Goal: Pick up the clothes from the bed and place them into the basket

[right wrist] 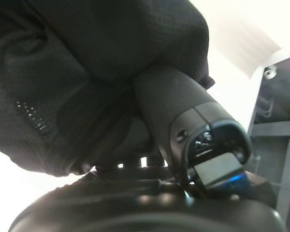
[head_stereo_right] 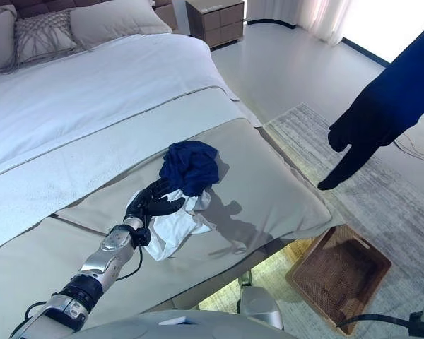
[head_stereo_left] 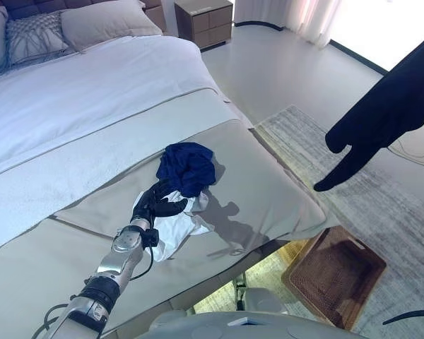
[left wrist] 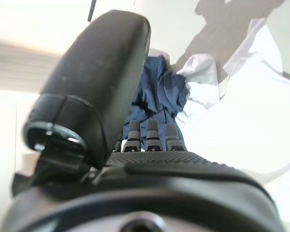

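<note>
Two garments remain beside the left hand [head_stereo_left: 159, 201], fingers open over the white one [head_stereo_left: 175, 229]; the right hand [right wrist: 183, 121] clutches a dark garment [head_stereo_left: 396, 106]; the basket [head_stereo_left: 336, 275] is empty.

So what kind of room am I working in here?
A bedroom, most likely: a made bed with pillows at its head, a wooden nightstand beside it, and a rug on the floor carrying a woven basket.

Wooden nightstand [head_stereo_left: 204, 22] beside headboard, grey rug [head_stereo_left: 381, 205] on pale floor.
</note>
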{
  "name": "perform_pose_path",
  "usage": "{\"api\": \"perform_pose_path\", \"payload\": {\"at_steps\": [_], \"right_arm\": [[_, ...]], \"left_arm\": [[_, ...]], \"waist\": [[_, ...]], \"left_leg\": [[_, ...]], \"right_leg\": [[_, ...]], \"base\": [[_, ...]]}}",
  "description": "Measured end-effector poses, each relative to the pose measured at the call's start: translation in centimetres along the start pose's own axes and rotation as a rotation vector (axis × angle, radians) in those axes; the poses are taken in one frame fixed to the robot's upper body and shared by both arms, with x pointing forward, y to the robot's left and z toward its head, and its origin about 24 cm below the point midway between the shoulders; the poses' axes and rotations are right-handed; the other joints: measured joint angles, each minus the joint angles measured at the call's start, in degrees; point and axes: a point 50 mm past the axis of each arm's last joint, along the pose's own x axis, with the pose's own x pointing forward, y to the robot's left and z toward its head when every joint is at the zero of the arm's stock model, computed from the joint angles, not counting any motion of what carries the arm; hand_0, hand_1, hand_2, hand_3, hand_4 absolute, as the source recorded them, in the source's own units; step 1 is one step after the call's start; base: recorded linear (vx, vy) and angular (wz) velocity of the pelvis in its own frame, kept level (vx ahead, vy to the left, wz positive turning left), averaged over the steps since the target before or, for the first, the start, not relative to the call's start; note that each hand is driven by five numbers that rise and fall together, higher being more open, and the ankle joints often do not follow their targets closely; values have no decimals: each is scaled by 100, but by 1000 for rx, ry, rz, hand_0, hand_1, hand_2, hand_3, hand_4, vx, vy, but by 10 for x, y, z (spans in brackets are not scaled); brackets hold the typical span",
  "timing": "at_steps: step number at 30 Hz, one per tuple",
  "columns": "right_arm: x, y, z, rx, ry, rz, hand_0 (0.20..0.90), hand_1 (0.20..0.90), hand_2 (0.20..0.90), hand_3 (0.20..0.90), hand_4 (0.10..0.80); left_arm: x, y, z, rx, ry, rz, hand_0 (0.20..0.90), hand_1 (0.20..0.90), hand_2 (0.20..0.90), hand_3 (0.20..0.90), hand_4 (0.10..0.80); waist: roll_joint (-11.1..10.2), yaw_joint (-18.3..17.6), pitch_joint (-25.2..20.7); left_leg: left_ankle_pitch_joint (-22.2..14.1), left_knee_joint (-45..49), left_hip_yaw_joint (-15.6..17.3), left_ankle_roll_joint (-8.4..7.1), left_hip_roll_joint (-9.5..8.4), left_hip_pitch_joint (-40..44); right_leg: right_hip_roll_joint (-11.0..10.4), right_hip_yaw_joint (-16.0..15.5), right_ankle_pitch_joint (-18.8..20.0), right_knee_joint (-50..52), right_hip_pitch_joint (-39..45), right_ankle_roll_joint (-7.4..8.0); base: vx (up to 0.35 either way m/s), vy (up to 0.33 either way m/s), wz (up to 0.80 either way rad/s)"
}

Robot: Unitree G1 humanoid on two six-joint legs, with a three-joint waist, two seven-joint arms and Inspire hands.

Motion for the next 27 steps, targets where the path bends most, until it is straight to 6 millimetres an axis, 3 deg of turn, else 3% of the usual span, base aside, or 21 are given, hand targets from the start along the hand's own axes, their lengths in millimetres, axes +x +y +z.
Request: {"api": "perform_pose_path", "payload": {"at_steps": [4,10,16,21,22,23,24,25,27], "right_arm": [[1,-5,0,8,4,-14,300,300,300,200,100],[5,-30,-8,2,24,-85,300,300,300,200,100],[1,-28,-31,-90,72,6,300,300,300,200,100],[-15,-21,-65,-179,118,98,300,300,300,200,100],[-18,-13,-70,-172,129,106,300,300,300,200,100],[-22,-6,-75,-162,143,121,300,300,300,200,100],[-26,-2,-81,-170,156,138,300,300,300,200,100],[-29,-2,-87,-189,167,145,300,300,300,200,100],[-32,1,-90,-175,172,142,300,300,300,200,100]], "left_arm": [[0,0,-2,1,7,-11,900,900,900,900,800],[0,-1,-3,0,10,-20,900,900,900,900,800],[-1,-3,-3,-3,12,-27,900,900,900,900,800],[-3,1,-7,-1,21,-7,900,900,900,900,800],[-4,3,-9,2,33,9,900,900,900,900,800],[-4,5,-8,-1,32,26,900,900,900,900,800],[-3,8,-6,-12,22,46,900,900,900,900,800],[-3,11,-4,-18,17,62,900,900,900,900,800],[-4,20,-4,-28,14,105,900,900,900,900,800]], "waist": [[27,-129,-16],[121,-154,-72],[133,-232,-79],[131,-195,-79],[200,-161,-115],[282,-22,-120],[271,94,-111],[178,132,-112],[174,246,-113]], "left_leg": [[-2,-1,19,0,0,-8],[-8,0,86,-6,7,-7],[-35,2,138,10,-8,2],[-18,5,174,22,12,4],[-10,7,305,24,121,-37],[-10,30,500,19,270,-75],[-19,70,564,12,321,-81],[-43,87,516,-16,274,-27],[-42,227,467,-12,358,-62]], "right_leg": [[-2,14,-1,-24,-23,0],[10,78,0,-17,-53,1],[17,169,0,3,-68,1],[2,134,5,-21,-101,62],[-84,-200,-301,-7,-139,351],[-114,-644,-344,420,-357,202],[-243,-814,-452,974,-529,77],[-414,-833,-624,1217,-531,56],[-273,-857,-630,967,-367,47]], "base": [[-17,-25,-5],[-15,0,-6],[-14,48,-5],[-165,-156,-4],[-240,-306,-41],[-232,-331,-57],[-213,-354,-42],[-201,-363,-16],[-154,-317,-3]]}}
